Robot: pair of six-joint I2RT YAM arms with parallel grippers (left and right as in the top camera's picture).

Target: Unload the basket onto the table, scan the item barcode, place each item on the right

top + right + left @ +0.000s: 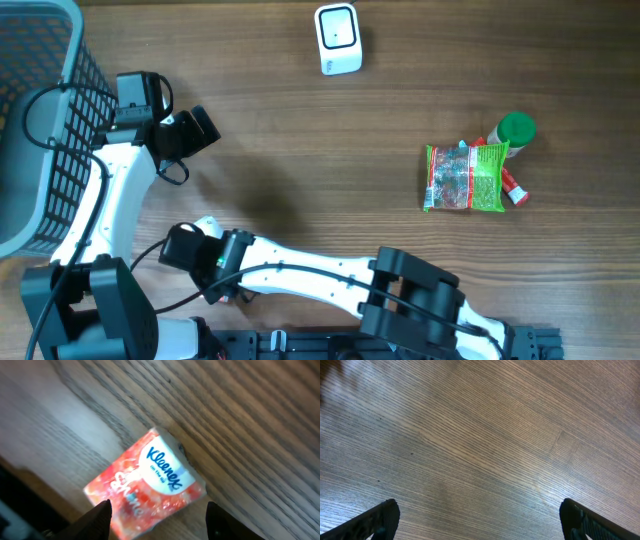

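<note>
Wood-grain bench: my right jaws stand open astride the Kleenex pack (left jaws open, empty), well apart from the scanner; scanning looks unstarted.

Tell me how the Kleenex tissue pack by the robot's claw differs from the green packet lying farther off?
The tissue pack is orange-red with a white label; the green packet has green edges and a speckled middle. The tissue pack lies between the open fingers of the right gripper; the green packet lies well away from it, against a green-capped tube. Both lie flat on the wooden table.
</note>
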